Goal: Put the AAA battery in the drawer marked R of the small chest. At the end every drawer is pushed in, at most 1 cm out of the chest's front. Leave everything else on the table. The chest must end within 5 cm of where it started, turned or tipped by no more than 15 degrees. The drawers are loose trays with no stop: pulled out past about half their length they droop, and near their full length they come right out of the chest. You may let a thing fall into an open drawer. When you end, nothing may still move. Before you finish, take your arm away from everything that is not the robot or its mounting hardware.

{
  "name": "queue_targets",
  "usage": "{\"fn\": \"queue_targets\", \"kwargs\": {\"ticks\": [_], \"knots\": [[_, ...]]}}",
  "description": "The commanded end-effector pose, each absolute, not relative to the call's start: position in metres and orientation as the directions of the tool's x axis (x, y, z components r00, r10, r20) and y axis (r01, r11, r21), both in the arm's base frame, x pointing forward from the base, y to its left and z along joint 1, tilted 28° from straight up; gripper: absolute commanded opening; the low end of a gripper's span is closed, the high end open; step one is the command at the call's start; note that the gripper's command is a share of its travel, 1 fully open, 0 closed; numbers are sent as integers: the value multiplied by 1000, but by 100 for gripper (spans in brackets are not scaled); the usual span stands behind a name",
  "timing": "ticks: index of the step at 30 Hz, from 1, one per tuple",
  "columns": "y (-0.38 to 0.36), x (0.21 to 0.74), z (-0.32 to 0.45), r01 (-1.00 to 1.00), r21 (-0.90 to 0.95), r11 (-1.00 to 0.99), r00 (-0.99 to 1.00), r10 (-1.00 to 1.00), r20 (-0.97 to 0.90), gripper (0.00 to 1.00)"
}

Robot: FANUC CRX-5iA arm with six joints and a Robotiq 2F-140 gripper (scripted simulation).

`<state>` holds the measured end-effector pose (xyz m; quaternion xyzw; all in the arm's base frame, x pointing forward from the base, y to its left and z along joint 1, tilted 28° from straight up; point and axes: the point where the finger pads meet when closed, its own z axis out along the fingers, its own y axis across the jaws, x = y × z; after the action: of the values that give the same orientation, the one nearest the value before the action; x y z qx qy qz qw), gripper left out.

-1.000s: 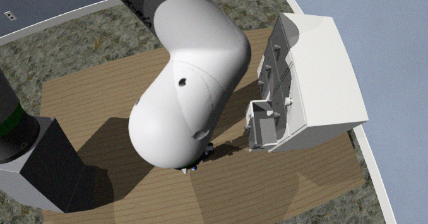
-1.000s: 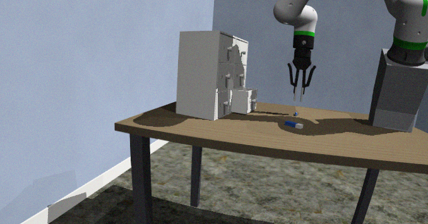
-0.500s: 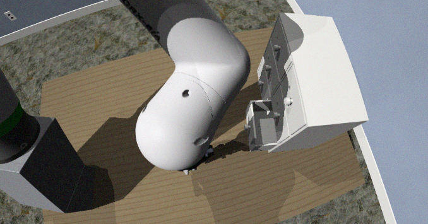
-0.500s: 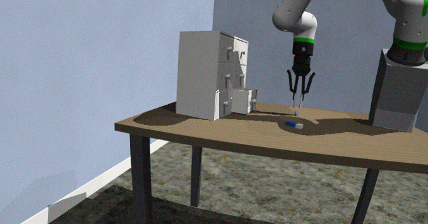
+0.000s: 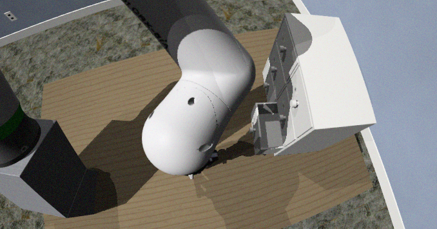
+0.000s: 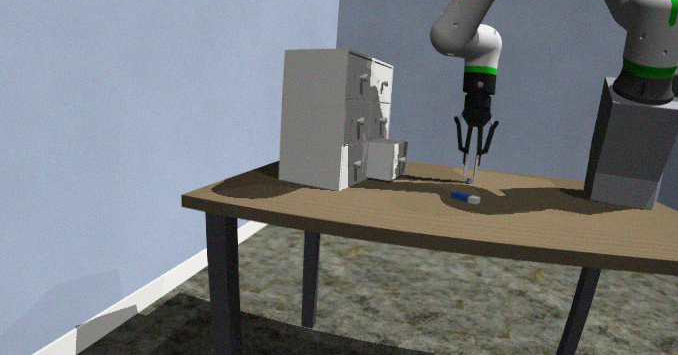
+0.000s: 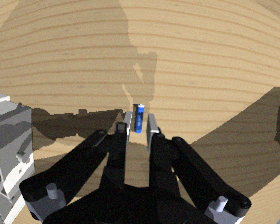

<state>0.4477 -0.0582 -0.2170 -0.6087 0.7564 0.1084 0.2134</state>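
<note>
The blue AAA battery lies on the table between my fingertips, lengthwise along them in the wrist view. My gripper points down and is open by a narrow gap, with table showing on both sides of the battery. The arm hides the battery in the top view. The white chest stands upright. One bottom-row drawer is pulled well out; I see nothing lying in it. The other drawers look in. I cannot read the letter R on any front.
A blue and white block, like an eraser, lies on the table near my gripper, on the side toward the exterior camera. The robot's grey pedestal stands across the table from the chest. A wall is behind the chest.
</note>
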Motion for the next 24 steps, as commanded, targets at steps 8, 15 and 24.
{"fn": "queue_targets", "kwargs": {"ticks": [8, 15, 24], "knots": [[-58, 448, -217, -967, -96, 236, -168, -875, -455, 15], [-58, 448, -217, -967, -96, 236, -168, -875, -455, 15], [-57, 448, -219, -967, -96, 236, -168, -875, -455, 15]]}}
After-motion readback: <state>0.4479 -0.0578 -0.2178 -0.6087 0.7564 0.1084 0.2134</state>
